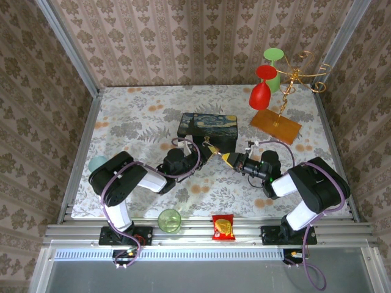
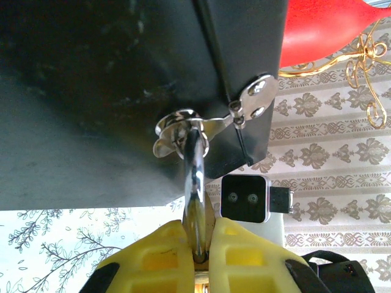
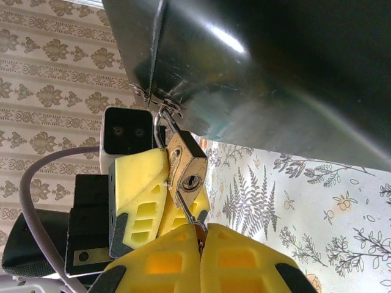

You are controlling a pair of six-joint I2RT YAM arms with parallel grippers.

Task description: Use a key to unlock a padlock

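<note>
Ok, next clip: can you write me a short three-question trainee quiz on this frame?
1. True or false: the shackle of the padlock is hooked through the hasp on the box.
2. Fill in the blank: the left claw is shut on the ____.
3. Which claw holds the key? A the left claw, B the right claw, C neither.

Key: 1 true; 2 padlock; 3 B.
</note>
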